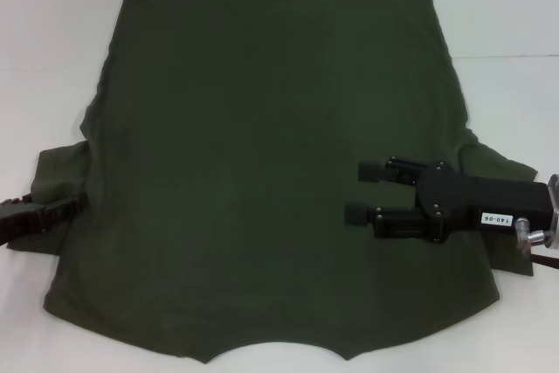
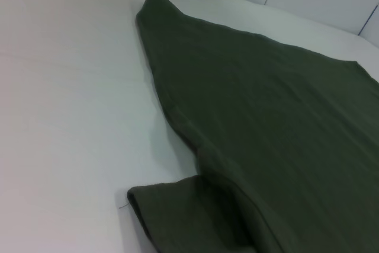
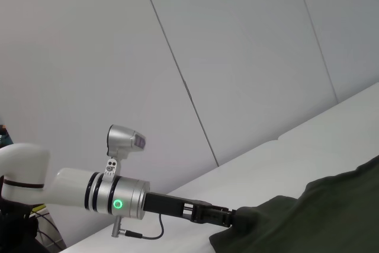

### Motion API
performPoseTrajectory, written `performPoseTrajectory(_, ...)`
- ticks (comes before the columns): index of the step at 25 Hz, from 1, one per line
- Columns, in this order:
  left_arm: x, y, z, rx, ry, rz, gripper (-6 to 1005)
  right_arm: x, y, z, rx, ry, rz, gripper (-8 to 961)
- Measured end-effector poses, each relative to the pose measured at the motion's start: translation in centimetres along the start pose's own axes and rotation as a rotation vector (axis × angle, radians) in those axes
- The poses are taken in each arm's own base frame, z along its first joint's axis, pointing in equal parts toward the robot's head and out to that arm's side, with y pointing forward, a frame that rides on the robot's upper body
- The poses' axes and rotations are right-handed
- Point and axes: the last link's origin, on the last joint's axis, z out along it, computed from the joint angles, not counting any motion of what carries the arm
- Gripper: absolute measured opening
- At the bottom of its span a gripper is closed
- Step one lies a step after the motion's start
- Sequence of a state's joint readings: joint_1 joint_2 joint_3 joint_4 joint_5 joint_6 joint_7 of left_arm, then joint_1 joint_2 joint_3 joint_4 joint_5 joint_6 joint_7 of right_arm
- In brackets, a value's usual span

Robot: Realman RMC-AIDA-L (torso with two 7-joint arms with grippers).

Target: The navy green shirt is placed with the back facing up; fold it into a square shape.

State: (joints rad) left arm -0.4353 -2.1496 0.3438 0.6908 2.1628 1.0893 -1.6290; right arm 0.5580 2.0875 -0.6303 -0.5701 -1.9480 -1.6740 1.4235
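The dark green shirt (image 1: 262, 155) lies spread flat on the white table (image 1: 52, 24), collar notch at the near edge and hem at the far side. Both short sleeves stick out sideways. My left gripper (image 1: 74, 205) reaches in from the left at the left sleeve's seam. In the right wrist view the left gripper (image 3: 234, 217) is open at a bunched edge of the shirt (image 3: 320, 217). My right gripper (image 1: 356, 191) hovers open over the shirt's right side, fingers pointing left, holding nothing. The left wrist view shows the shirt (image 2: 266, 134) with its sleeve edge curled.
Bare white table (image 2: 59, 117) surrounds the shirt to the left, right and far side. A pale panelled wall (image 3: 237, 57) stands behind the table. The left arm's silver wrist (image 3: 112, 197) shows with a green light.
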Motion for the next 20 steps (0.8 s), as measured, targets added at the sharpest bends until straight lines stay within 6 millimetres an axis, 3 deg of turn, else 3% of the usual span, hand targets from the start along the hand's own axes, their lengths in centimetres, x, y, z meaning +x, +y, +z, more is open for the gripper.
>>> performPoseTrajectory(14, 0.62, -0.22, -0.06, 0.009, -0.002, 0.026, 945, -0.02, 0.00, 0.08, 0.000, -0.005, 0.003, 897)
performPoseTrajectory(20, 0.90, -0.53, -0.29, 0.027, -0.007, 0.046, 771, -0.17, -0.01, 0.14, -0.001, -0.012, 0.001, 896)
